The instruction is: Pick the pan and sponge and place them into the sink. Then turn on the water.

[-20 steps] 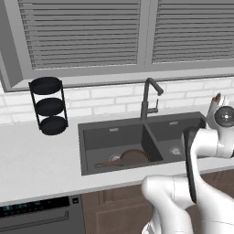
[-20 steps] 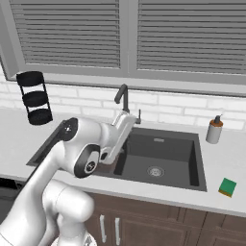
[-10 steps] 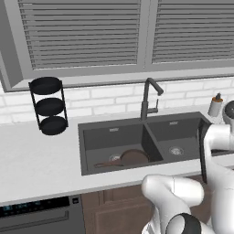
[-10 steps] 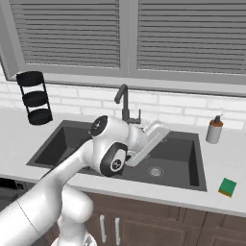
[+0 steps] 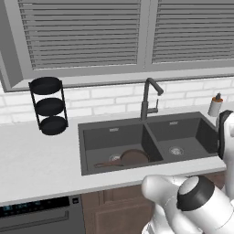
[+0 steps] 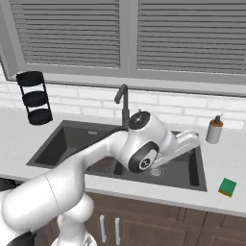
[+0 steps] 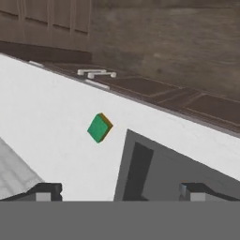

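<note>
Pan (image 5: 132, 157) is lying in the left bowl of the sink (image 5: 114, 170), handle pointing left, well away from the gripper on the far side of the divider. Sponge (image 6: 227, 186) is sitting on the white counter (image 6: 226, 163) right of the sink, near the front edge, green face up with a yellow layer on its side; in the hand view the sponge (image 7: 99, 127) is sitting ahead of the fingertips and a bit toward the left one, apart from both, nothing touching it. Gripper (image 7: 119, 191) is hanging with its two dark fingertips (image 7: 47, 191) spread wide, nothing between them, over the counter with the sink's corner right under the right tip. Arm is reaching from the base up and across the sink, big elbow joint over the middle of the basin, forearm angling right over the right bowl toward the sponge side. Faucet (image 5: 148, 97) is standing behind the divider, back and left of the hand. Soap bottle (image 6: 214, 129) is standing on the counter at the sink's far right corner. Black three-tier rack (image 5: 49, 105) is standing far left on the counter.
</note>
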You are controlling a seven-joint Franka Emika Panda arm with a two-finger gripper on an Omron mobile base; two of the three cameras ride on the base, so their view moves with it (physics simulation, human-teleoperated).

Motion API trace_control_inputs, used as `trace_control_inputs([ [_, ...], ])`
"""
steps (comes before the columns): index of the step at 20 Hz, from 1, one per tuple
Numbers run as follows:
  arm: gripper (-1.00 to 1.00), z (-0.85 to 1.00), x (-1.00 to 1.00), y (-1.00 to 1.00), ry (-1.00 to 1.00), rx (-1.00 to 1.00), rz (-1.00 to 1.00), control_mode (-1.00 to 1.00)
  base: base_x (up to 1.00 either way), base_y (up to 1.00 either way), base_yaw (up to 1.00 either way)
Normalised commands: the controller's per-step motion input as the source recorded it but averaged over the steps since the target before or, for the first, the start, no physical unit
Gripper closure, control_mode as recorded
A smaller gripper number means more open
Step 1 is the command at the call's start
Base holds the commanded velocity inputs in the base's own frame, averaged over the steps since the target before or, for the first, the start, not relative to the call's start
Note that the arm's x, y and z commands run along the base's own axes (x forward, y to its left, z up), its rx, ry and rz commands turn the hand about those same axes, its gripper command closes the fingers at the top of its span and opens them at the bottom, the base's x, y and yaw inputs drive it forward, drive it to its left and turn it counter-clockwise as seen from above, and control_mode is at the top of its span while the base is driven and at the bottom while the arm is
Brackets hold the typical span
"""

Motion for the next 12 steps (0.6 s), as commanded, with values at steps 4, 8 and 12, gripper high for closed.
trace_control_inputs([
  [4, -1.00, -0.24, 0.00, -0.40, -0.05, 0.19, -0.14, -1.00, 0.00, 0.00, 0.00],
  [8, -1.00, -0.31, 0.00, -0.54, -0.07, 0.21, -0.12, -1.00, 0.00, 0.00, 0.00],
  [12, -1.00, -0.30, 0.00, -0.66, 0.00, 0.21, -0.13, -1.00, 0.00, 0.00, 0.00],
])
